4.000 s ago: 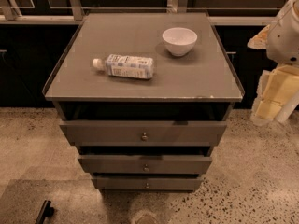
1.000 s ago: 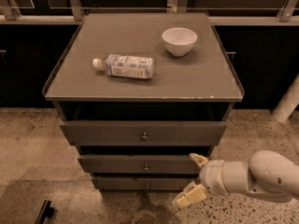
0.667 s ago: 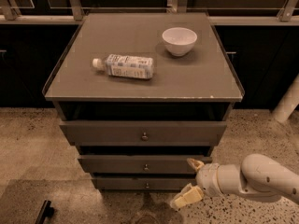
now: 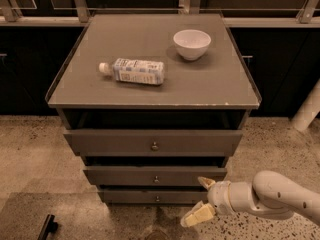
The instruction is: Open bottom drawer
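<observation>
The bottom drawer (image 4: 135,197) is the lowest, narrowest grey-brown front of the cabinet, with a tiny round knob (image 4: 157,199) at its centre. It sits shut under the middle drawer (image 4: 125,176). My gripper (image 4: 201,200) comes in from the lower right on a white arm. Its fingers are spread, one fingertip (image 4: 204,182) near the middle drawer's right end and the other (image 4: 192,218) lower, by the floor. It stands just right of the bottom drawer's knob and holds nothing.
The top drawer (image 4: 110,143) is the widest, with a larger knob. On the cabinet top lie a plastic bottle (image 4: 136,71) on its side and a white bowl (image 4: 192,44). Speckled floor surrounds the cabinet; a dark object (image 4: 47,227) lies at lower left.
The arm has swung from the upper right down to floor level in front of the cabinet, then moved left towards the bottom drawer. The drawers, bottle and bowl have not moved.
</observation>
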Robot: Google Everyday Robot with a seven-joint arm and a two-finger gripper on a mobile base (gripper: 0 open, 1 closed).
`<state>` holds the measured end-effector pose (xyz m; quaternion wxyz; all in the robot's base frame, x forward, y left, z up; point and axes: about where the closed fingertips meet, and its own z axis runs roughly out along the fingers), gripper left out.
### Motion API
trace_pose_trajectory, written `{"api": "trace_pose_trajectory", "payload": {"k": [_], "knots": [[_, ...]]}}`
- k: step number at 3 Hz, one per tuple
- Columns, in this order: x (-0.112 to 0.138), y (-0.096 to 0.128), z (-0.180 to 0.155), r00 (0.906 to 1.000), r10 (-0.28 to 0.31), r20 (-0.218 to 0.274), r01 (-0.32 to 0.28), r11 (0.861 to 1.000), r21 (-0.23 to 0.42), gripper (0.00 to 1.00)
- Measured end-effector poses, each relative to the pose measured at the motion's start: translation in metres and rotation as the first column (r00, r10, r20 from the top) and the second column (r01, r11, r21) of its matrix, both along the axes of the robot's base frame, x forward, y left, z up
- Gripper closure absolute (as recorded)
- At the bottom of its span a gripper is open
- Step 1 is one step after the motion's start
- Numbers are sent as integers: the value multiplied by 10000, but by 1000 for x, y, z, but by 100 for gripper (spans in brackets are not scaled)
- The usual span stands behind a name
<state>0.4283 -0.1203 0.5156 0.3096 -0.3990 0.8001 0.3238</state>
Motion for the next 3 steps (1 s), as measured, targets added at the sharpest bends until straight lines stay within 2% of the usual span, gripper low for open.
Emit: {"api": "trace_pose_trajectory", "payload": {"k": [1, 2, 3], "knots": [[-4, -7, -15, 9972, -748, -75, 748, 9972, 10, 0], [8, -20, -56, 9841, -1777, 61, 1777, 9841, -9, 0], [23, -31, -92, 9753, -2203, 162, 2207, 9748, -328, 0]]}}
